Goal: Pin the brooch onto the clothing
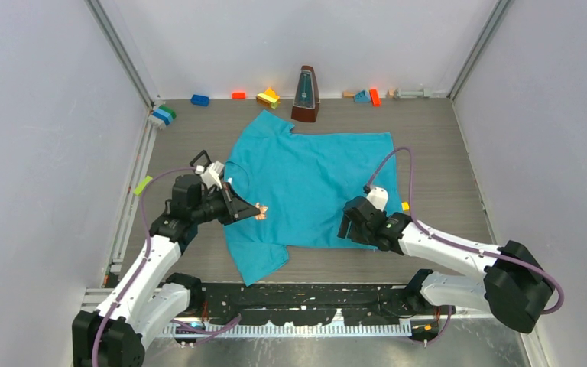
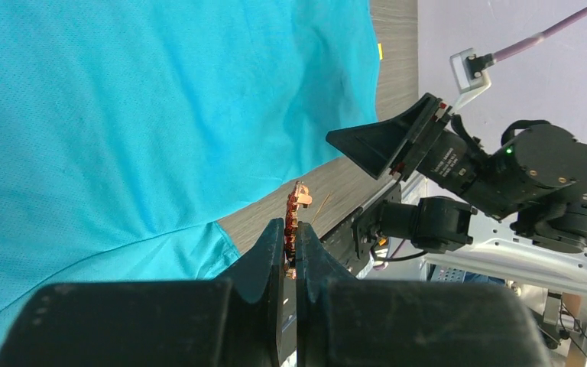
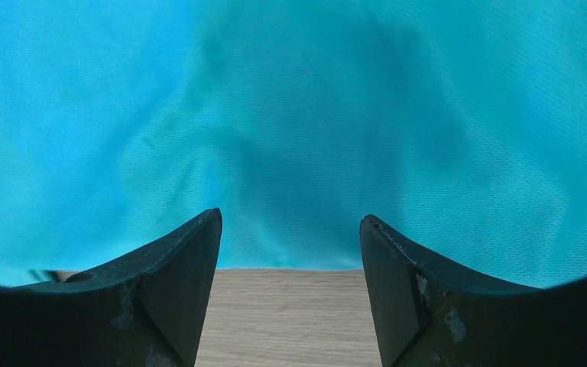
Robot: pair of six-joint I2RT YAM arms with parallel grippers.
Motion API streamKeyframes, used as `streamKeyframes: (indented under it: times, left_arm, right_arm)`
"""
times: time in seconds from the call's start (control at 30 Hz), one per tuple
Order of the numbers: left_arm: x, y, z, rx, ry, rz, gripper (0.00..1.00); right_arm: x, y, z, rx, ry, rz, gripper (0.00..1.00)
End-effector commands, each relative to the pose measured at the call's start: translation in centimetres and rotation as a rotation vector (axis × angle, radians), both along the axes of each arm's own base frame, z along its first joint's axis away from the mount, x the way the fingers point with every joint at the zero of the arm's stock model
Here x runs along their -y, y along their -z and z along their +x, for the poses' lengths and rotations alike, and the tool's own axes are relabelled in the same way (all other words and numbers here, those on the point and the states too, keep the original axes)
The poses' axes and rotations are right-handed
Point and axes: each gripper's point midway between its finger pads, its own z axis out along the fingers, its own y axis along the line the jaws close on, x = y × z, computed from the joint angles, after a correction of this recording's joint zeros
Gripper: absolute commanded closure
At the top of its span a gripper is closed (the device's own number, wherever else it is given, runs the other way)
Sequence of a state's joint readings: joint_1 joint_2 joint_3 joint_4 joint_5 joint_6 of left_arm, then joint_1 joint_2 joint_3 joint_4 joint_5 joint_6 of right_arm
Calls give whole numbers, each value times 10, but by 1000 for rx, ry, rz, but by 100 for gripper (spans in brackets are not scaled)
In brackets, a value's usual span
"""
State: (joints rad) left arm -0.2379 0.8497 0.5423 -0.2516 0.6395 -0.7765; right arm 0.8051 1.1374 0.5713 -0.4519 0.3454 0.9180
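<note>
Left pincer (image 2: pixel 290 238) clamps the small, stiff brooch (image 2: pixel 298 200) over the left side of the soft, limp T-shirt (image 1: pixel 313 180) spread on the bench (image 1: pixel 428 145); right pincer (image 3: pixel 290 219), jaws apart, should probably pinch its near hem.

The grey wood-grain table (image 1: pixel 443 153) carried a teal T-shirt (image 1: pixel 313 183) spread flat over its centre, collar toward 9 o'clock and hem toward 3 o'clock. A wooden metronome (image 1: pixel 305 95) stood upright at 12 o'clock, near one sleeve. A blue block (image 1: pixel 199 99), a red block (image 1: pixel 238 95) and a yellow-orange block (image 1: pixel 268 97) lay along the far edge toward 11 o'clock. A light-blue block (image 1: pixel 361 96) and an orange block (image 1: pixel 374 97) lay at 1 o'clock, and a blue-green cluster of blocks (image 1: pixel 162 115) at 10 o'clock.
</note>
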Motion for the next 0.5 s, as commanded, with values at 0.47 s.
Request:
streamKeyframes:
  times: [0.47]
  left_arm:
    - [-5,-15,5,57,-3,37,100]
  right_arm:
    - [31,45,-3,-112,160,71,22]
